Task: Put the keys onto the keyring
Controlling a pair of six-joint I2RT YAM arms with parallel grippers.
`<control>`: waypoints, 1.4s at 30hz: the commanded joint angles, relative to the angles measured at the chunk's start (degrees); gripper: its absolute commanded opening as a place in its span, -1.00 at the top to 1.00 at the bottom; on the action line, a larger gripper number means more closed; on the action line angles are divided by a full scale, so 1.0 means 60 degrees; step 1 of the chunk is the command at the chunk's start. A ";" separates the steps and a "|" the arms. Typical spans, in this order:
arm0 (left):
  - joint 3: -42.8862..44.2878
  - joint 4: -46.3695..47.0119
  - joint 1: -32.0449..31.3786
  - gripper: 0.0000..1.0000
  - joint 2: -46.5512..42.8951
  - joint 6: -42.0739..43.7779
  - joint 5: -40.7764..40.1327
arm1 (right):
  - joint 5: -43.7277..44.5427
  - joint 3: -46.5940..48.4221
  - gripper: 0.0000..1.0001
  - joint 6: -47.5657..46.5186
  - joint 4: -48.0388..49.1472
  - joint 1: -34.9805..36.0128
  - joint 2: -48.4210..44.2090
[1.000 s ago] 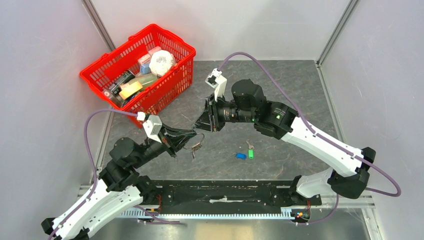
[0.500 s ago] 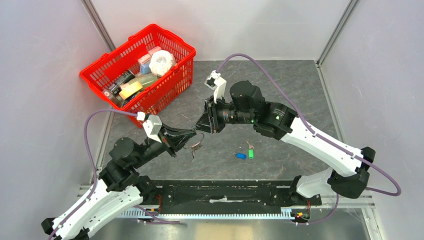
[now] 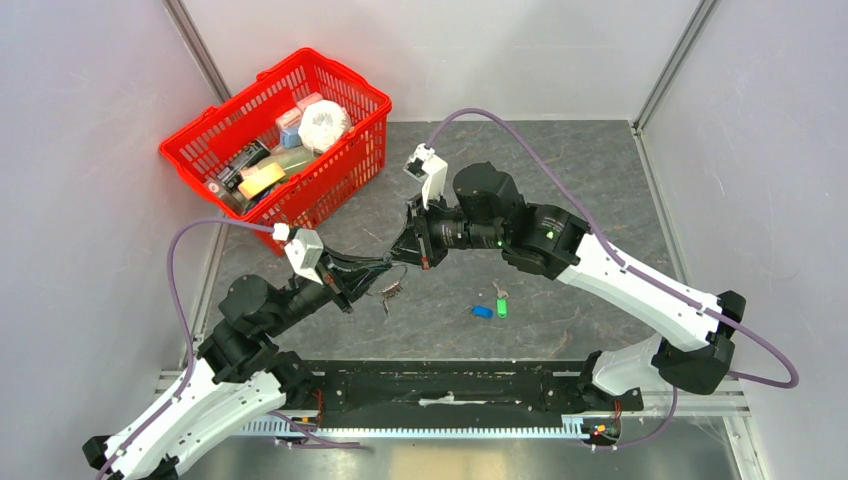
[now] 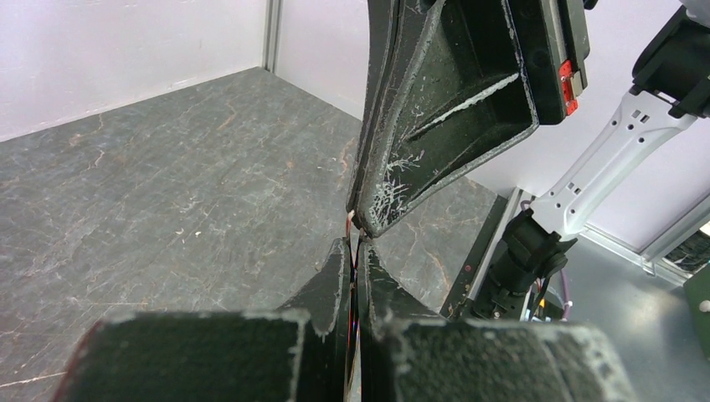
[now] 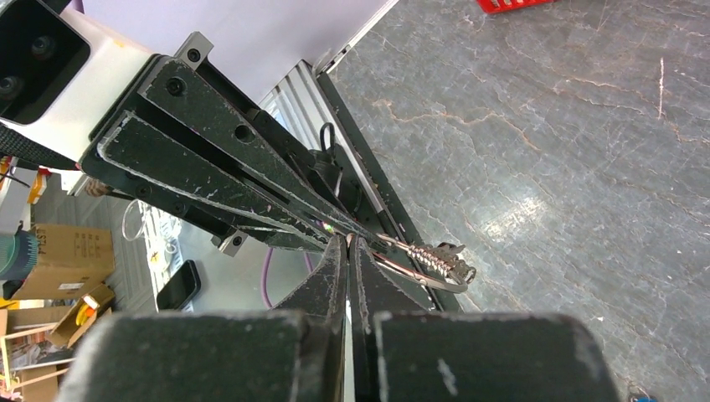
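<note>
The keyring point(image 3: 392, 290), a thin silver wire ring with small silver keys dangling, hangs above the table at centre left. My left gripper point(image 3: 387, 270) is shut on its wire; in the left wrist view point(image 4: 353, 248) the wire runs between the closed fingers. My right gripper point(image 3: 403, 259) meets it tip to tip and is shut on the same ring; the right wrist view point(image 5: 347, 241) shows the ring and key cluster point(image 5: 439, 256) just right of its tips. A blue key point(image 3: 482, 311), a green key point(image 3: 501, 307) and a silver key point(image 3: 499, 290) lie on the table.
A red basket point(image 3: 335, 175) full of packages stands at the back left. Grey walls enclose the stone-patterned table. The black base rail point(image 3: 450, 385) runs along the near edge.
My right gripper has closed from slightly open to shut, its tips still meeting the left gripper's at the keyring. The left arm and the loose keys have stayed put.
</note>
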 commanded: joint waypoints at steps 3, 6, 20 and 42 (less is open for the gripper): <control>0.0429 0.0339 0.0015 0.96 0.0084 -0.0169 0.0171 | 0.0253 0.0429 1.00 -0.0146 0.0208 0.0120 -0.0240; 0.0419 0.0373 0.0016 0.95 0.0149 -0.0211 0.0409 | 0.0297 0.0437 1.00 -0.0152 0.0261 0.0142 -0.0285; 0.0390 0.0273 0.0002 0.48 0.0109 -0.0176 0.0707 | 0.0870 0.0403 1.00 0.0067 0.0454 0.0179 -0.0532; 0.0488 0.0371 0.0002 0.44 0.0227 -0.0009 0.0163 | 0.1165 0.0377 1.00 0.0346 0.0429 0.0194 -0.0533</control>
